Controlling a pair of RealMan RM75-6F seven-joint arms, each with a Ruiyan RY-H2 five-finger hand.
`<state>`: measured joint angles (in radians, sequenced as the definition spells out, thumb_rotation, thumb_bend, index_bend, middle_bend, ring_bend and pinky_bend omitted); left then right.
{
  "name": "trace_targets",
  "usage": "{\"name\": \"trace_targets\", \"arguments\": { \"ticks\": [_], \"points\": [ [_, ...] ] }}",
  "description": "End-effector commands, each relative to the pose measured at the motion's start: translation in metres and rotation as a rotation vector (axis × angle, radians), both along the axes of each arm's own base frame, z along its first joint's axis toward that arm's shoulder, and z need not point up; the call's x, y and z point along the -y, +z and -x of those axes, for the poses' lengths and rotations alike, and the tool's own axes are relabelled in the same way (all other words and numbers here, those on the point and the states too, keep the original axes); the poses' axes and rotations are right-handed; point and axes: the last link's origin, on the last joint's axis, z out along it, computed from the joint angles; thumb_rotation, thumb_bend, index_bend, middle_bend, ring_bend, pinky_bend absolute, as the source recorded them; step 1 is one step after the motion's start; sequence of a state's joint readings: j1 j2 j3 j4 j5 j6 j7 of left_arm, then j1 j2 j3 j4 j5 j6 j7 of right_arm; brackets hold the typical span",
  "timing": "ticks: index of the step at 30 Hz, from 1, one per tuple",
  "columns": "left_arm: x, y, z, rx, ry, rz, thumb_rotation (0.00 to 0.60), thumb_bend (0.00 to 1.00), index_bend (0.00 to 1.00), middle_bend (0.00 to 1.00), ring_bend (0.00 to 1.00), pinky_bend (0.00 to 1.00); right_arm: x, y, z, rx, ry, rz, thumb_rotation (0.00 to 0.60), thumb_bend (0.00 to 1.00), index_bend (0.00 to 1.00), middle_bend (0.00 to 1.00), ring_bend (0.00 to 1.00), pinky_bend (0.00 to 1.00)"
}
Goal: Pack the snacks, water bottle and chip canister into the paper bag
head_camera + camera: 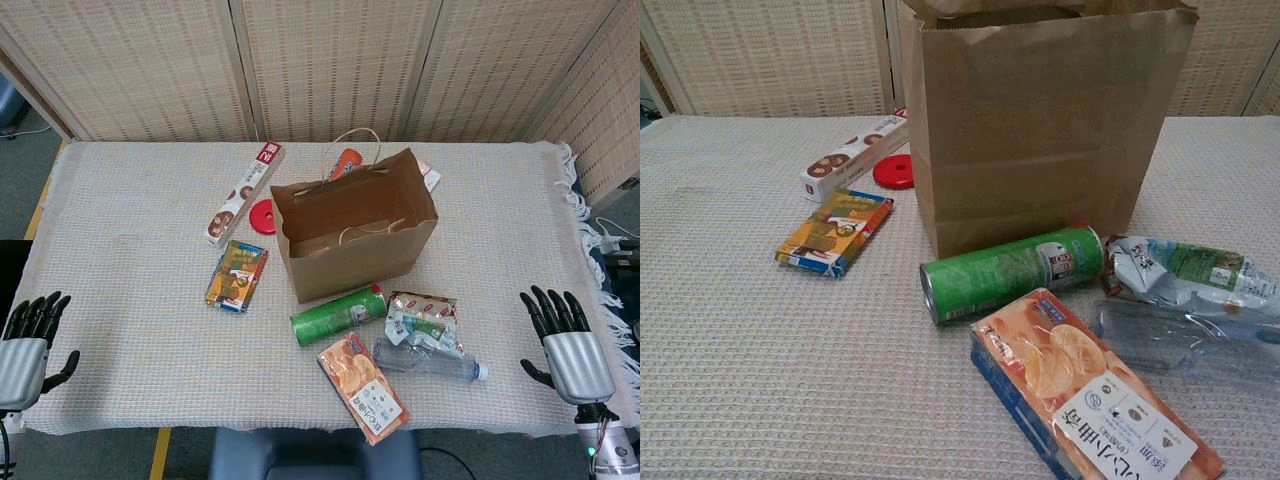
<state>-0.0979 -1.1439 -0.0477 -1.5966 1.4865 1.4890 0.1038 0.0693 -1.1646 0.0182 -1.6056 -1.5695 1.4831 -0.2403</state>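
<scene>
Nearest me lies the orange cracker box [1095, 400], then, just beyond it, the green chip can [338, 314] on its side before the upright paper bag [355, 235]. Both my hands, left hand [27, 345] and right hand [567, 345], rest empty, fingers spread. I would grasp the can mid-body first.

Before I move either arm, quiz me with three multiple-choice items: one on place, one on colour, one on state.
1. The chip canister lies:
A. in front of the paper bag
B. inside it
C. behind it

2. The canister is:
A. red
B. green
C. blue

3. The left robot hand and right robot hand are:
A. both holding snacks
B. one holding the bottle
C. both open and holding nothing

Answers: 1 A, it lies on its side by the bag's near base; 2 B, green wrap; 3 C, fingers apart at the table edges.
</scene>
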Motion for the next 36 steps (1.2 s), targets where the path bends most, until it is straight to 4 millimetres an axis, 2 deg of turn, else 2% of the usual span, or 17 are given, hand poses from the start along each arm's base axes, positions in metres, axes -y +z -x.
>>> {"name": "trace_targets", "arguments": {
  "ticks": [1,9,15,19,25,31,36],
  "points": [
    [0.000,0.000,0.000,0.000,0.000,0.000,0.600,0.37,0.00,0.00,0.00,0.00,0.000,0.000,0.000,0.000,-0.001,-0.001,0.600,0.04,0.00,0.00,0.00,0.00],
    [0.000,0.000,0.000,-0.001,0.000,0.000,0.600,0.37,0.00,0.00,0.00,0.00,0.000,-0.004,-0.002,0.061,-0.030,-0.026,0.600,0.04,0.00,0.00,0.00,0.00],
    [-0.002,0.000,0.000,-0.003,0.003,0.001,0.600,0.37,0.00,0.00,0.00,0.00,0.017,-0.016,-0.019,0.231,-0.066,-0.053,0.600,0.03,0.00,0.02,0.00,0.02],
    [-0.001,0.000,0.000,-0.002,0.004,-0.001,0.600,0.37,0.00,0.00,0.00,0.00,0.036,-0.034,-0.030,0.252,-0.097,-0.089,0.600,0.04,0.03,0.09,0.04,0.08],
    [-0.001,0.000,0.000,-0.001,0.003,-0.001,0.600,0.37,0.00,0.00,0.00,0.00,0.060,-0.067,-0.049,0.245,-0.123,-0.154,0.600,0.04,0.07,0.11,0.07,0.09],
    [-0.001,0.000,0.000,-0.001,0.004,-0.002,0.600,0.37,0.00,0.00,0.00,0.00,0.075,-0.098,-0.071,0.262,-0.121,-0.195,0.600,0.04,0.08,0.11,0.08,0.10],
    [-0.001,0.000,0.000,0.000,0.004,-0.001,0.600,0.37,0.00,0.00,0.00,0.00,0.082,-0.116,-0.079,0.274,-0.149,-0.219,0.600,0.04,0.11,0.12,0.09,0.11]
  ]
}}
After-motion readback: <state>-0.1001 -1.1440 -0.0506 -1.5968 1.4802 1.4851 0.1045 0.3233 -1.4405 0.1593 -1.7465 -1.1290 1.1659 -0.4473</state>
